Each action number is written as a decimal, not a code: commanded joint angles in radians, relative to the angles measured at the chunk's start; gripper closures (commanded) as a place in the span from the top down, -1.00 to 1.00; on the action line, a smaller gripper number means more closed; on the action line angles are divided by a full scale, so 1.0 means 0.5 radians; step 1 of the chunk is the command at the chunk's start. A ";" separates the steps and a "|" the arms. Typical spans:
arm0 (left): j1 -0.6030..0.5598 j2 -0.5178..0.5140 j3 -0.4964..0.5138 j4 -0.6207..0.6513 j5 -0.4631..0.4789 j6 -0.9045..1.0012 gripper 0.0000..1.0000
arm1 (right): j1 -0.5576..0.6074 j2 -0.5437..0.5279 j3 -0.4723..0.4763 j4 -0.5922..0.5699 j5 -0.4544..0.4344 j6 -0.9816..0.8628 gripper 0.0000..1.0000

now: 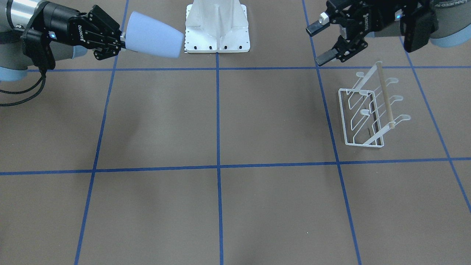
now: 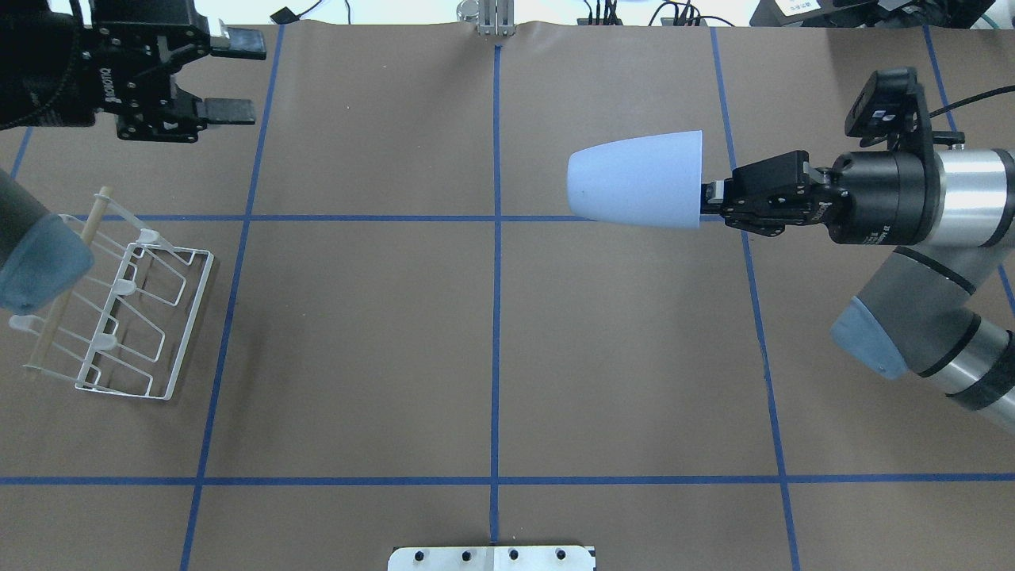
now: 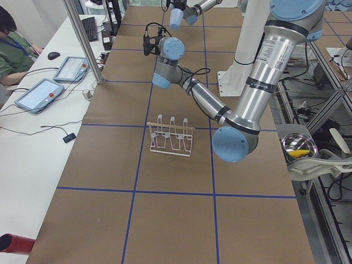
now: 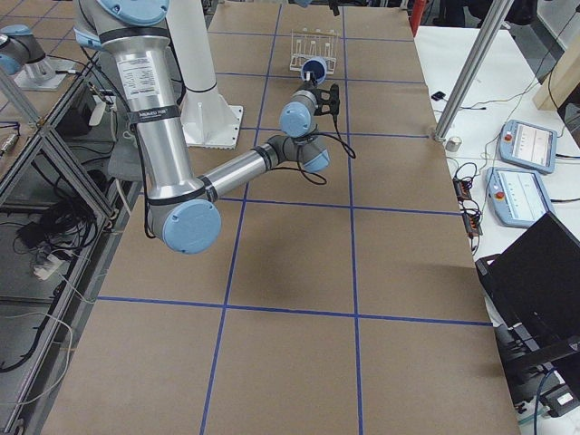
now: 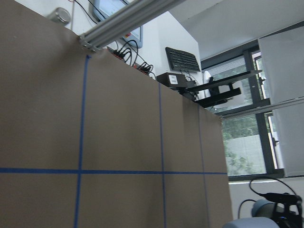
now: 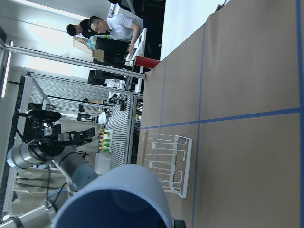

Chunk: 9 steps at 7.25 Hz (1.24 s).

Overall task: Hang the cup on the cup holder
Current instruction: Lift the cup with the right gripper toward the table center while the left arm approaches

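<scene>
Across the table (image 2: 357, 357), the rack (image 1: 385, 96) stands well apart from the cup (image 2: 638, 180), held aloft sideways by its rim in the clenched right tool (image 2: 714, 202). Such a thin pinch may slip while crossing. The left tool (image 2: 235, 77) gapes empty.

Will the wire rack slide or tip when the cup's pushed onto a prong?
Probably light: the cup holder is thin open wire with a slim dowel, so a sideways push likely slides it. Nothing clamps it; the left gripper is open and apart. Its wide rectangular base should resist tipping.
</scene>
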 commanded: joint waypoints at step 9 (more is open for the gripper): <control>0.733 -0.155 -0.136 -0.153 0.542 -0.394 0.94 | -0.453 0.150 -0.025 0.366 -0.377 0.076 -1.00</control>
